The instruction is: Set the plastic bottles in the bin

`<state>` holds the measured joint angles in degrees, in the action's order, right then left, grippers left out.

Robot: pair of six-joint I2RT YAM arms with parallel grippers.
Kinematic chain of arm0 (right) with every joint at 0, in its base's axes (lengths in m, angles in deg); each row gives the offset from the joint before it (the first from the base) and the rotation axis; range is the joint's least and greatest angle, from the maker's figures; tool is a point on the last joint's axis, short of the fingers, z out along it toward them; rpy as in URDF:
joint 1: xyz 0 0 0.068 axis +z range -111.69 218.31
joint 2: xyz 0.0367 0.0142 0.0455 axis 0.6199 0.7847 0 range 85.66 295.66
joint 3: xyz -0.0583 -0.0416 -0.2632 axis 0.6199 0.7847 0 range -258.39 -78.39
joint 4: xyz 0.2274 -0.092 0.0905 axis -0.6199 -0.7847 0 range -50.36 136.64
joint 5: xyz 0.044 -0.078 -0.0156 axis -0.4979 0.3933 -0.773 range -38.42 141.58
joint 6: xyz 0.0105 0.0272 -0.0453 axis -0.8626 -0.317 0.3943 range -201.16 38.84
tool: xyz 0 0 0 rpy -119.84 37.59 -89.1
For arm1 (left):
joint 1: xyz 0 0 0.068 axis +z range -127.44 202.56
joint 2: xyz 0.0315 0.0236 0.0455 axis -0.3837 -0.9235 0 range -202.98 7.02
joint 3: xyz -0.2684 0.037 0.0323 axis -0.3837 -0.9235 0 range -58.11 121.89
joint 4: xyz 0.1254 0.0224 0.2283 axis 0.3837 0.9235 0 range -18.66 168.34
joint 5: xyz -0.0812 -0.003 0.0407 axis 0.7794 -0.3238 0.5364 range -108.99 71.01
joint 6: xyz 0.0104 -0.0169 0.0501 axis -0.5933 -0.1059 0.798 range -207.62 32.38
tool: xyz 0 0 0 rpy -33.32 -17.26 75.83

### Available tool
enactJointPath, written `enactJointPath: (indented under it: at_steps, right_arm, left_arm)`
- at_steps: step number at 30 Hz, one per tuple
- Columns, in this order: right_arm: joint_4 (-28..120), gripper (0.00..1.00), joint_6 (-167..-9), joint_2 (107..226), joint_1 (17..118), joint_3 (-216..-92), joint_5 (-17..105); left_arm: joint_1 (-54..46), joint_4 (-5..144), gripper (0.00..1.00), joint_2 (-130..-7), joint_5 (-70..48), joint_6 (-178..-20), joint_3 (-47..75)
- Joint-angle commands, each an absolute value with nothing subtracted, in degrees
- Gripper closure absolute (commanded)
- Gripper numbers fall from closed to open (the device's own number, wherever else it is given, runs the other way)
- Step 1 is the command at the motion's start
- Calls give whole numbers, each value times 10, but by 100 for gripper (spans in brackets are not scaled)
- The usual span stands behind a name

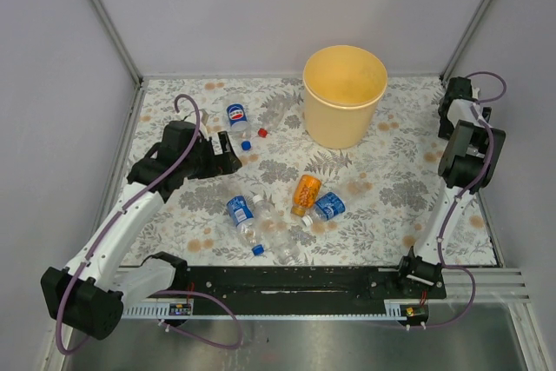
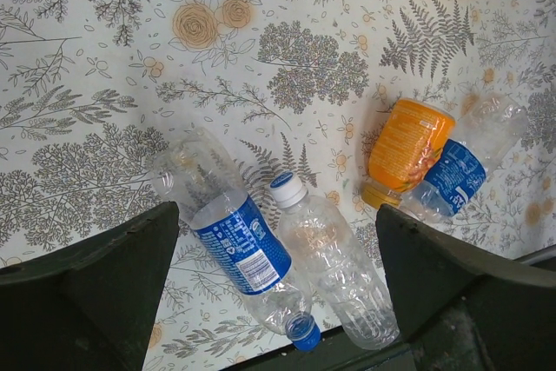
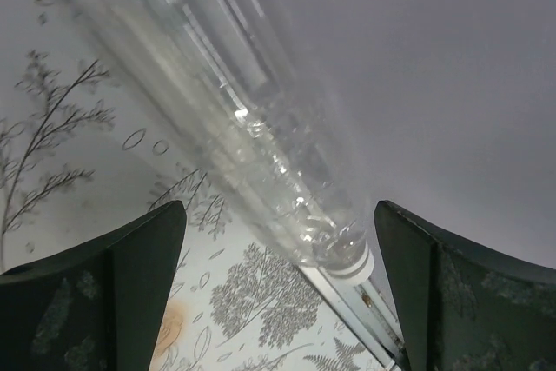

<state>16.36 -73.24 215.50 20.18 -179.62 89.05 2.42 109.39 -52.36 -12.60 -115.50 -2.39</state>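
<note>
Plastic bottles (image 1: 240,215): clear, crumpled, mostly blue-labelled, plus one orange bottle (image 1: 306,190), lying on the tabletop (image 1: 382,188) in front of the bin (image 1: 345,97); another bottle (image 1: 237,116) lies left of it. Left claw (image 2: 274,210) and right claw (image 3: 276,210): both spread wide, holding nothing.

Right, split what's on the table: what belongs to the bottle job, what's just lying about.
Job: bin; orange bottle; far blue-labelled bottle; near blue-labelled bottle; blue-labelled bottle beside the orange one; clear white-capped bottle; plain clear bottle in the right wrist view.
Lying about: loose red cap.
</note>
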Motion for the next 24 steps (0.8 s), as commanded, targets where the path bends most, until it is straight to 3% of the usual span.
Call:
enactJointPath:
  at_steps: [1, 14, 16, 20, 24]
  right_arm:
    - [147, 1, -726, 2177, 194, -1835, 895]
    - [142, 1, -711, 2216, 189, -1870, 897]
    - [143, 13, -710, 2217, 187, -1868, 891]
    - [149, 47, -710, 2211, 186, -1861, 882]
    - [166, 48, -727, 2183, 186, -1828, 881]
  left_arm:
    - [22, 1079, 1, -528, -107, -1145, -22]
    - [20, 1080, 1, -548, -113, -1146, -15]
    - [20, 1080, 1, -548, -113, -1146, -15]
    - [20, 1080, 1, -548, -116, -1147, -19]
    - [19, 1080, 1, -548, -113, -1151, -24]
